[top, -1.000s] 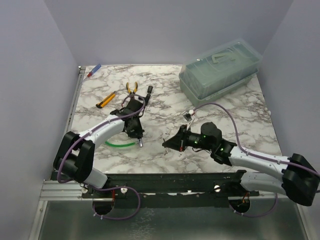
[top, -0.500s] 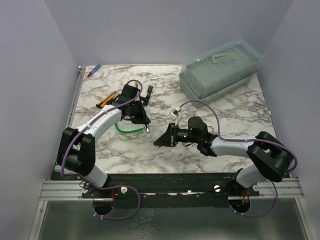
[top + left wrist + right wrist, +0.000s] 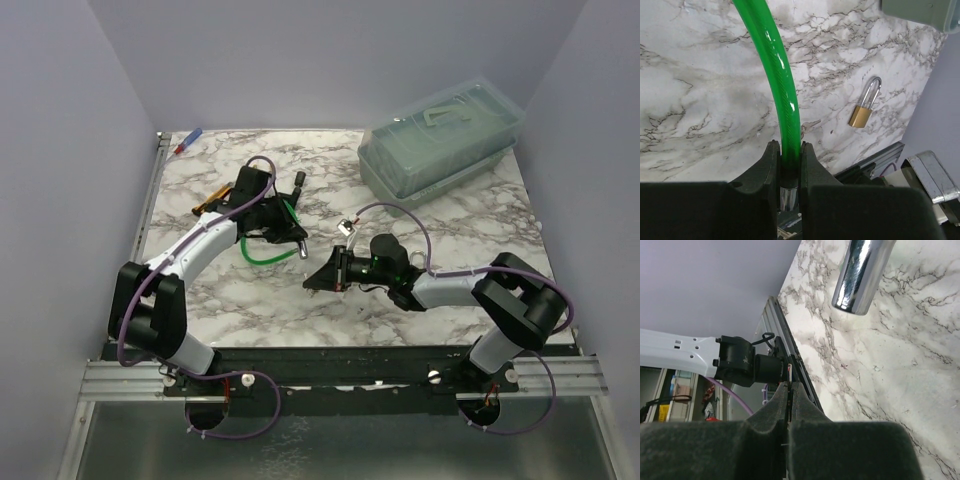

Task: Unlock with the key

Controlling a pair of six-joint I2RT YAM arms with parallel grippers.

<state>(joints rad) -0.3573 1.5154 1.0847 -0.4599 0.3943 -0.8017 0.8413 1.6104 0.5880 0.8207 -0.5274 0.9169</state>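
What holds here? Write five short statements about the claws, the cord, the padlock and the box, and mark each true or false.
1. The left claw is clamped on the green cord. True.
2. The brass padlock is held in the right claw. False: it lies on the marble table, apart from both claws.
3. The padlock's shackle is swung open. False: both of its legs look seated in the body.
4. The right claw's fingers are closed together. True.
5. The clear lidded box sits at the table's far right corner. True.
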